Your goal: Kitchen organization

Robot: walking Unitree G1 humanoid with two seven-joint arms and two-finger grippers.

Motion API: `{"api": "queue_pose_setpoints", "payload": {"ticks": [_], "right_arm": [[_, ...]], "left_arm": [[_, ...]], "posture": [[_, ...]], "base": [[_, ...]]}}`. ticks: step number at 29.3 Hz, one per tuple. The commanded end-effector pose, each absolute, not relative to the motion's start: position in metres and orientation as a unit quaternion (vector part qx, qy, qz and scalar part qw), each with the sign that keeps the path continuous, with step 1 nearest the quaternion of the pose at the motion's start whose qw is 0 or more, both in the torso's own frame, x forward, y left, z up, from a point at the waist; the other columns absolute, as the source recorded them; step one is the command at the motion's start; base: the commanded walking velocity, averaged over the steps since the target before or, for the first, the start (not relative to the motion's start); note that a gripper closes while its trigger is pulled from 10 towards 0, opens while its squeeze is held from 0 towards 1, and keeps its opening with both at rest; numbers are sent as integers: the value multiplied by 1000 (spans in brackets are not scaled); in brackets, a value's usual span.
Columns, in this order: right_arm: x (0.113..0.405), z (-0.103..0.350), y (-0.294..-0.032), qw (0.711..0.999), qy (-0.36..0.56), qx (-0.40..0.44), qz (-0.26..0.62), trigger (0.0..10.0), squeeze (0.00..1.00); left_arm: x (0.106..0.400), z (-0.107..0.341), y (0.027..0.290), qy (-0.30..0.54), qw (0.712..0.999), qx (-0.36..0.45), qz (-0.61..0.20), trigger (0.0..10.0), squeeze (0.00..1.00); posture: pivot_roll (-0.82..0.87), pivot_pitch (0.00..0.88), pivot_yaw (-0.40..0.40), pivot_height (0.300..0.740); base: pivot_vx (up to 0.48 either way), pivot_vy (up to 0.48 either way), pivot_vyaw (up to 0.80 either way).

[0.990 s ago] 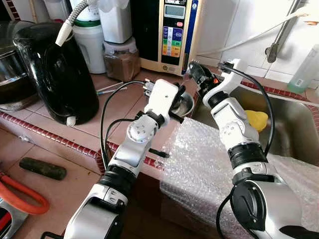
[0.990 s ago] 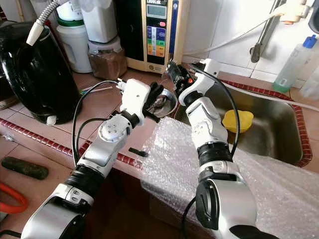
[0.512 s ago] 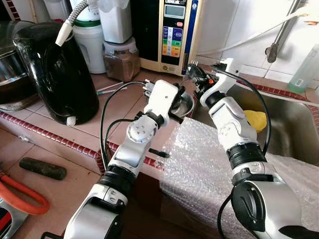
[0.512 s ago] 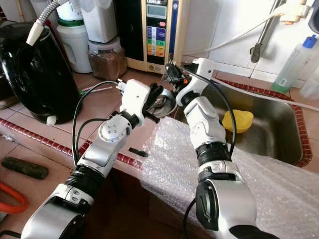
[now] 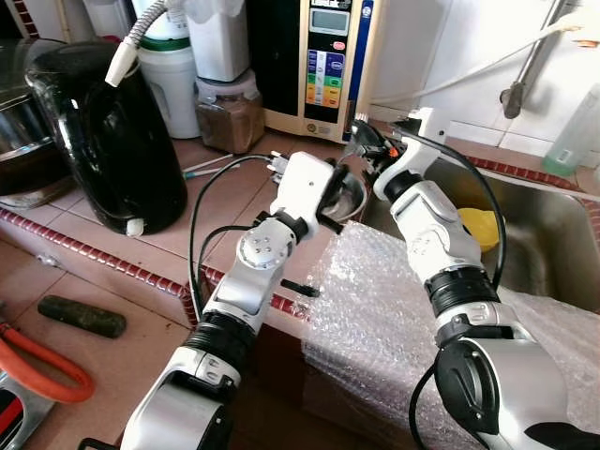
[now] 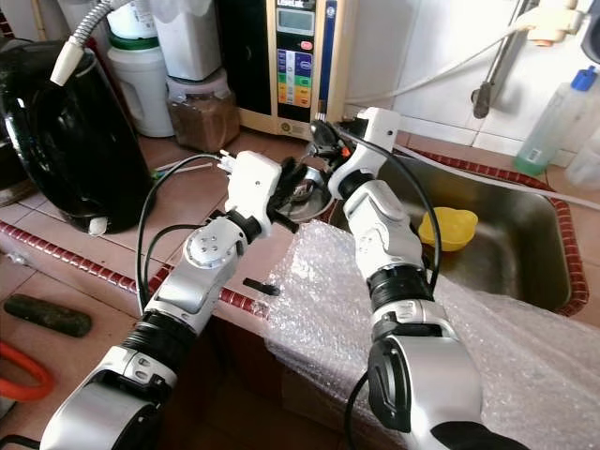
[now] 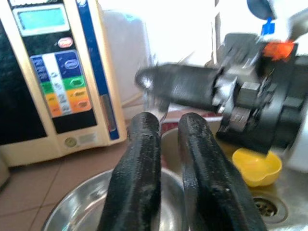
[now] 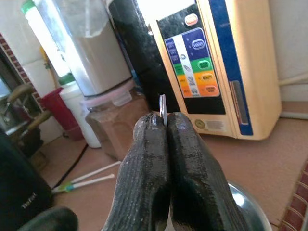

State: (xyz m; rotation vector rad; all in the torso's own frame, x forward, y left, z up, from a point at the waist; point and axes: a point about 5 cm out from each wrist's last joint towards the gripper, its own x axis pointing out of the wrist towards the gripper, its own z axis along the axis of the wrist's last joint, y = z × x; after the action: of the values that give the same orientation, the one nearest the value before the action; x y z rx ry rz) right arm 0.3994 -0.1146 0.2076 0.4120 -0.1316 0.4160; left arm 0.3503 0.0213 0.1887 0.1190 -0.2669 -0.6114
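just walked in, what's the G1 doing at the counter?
Both arms are working over a small steel bowl on the tiled counter beside the sink. The right gripper is shut on a thin metal utensil, of which just a sliver pokes out past its fingers, held just above the bowl. The left gripper sits over the bowl's rim, fingers nearly together; whether it grips the rim isn't clear.

Kettle [image 5: 108,141] upper left on worktop [image 5: 216,202]. Jar [image 5: 230,114] and purifier [image 5: 314,61] behind, top centre. Bowl [image 5: 345,195] mid-frame, left of sink [image 5: 553,244]. Bubble wrap [image 5: 375,319] lower right.
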Motion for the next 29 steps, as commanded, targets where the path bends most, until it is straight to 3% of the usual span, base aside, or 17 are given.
{"api": "queue_pose_setpoints", "payload": {"ticks": [1,8,18,25,29], "right_arm": [[401,214,-120,956,-76,205,195,0,0],[405,221,-132,954,-90,235,161,0,0],[408,232,-183,946,-129,295,34,0,0],[403,226,-219,971,-131,195,-50,0,0],[397,217,-238,977,-120,147,-97,0,0]], "left_arm": [[350,197,20,-146,939,56,-305,10000,1000],[352,205,27,-147,939,46,-309,10000,1000],[351,201,45,-133,943,54,-301,10000,1000],[351,195,50,-113,947,58,-296,10000,1000],[343,188,43,-94,933,49,-343,10000,1000]], "posture": [[20,0,22,740],[28,0,19,740],[41,0,13,740],[37,0,8,740],[36,0,8,740]], "base": [[0,0,0],[0,0,0],[0,0,0],[0,0,0],[0,0,0]]}}
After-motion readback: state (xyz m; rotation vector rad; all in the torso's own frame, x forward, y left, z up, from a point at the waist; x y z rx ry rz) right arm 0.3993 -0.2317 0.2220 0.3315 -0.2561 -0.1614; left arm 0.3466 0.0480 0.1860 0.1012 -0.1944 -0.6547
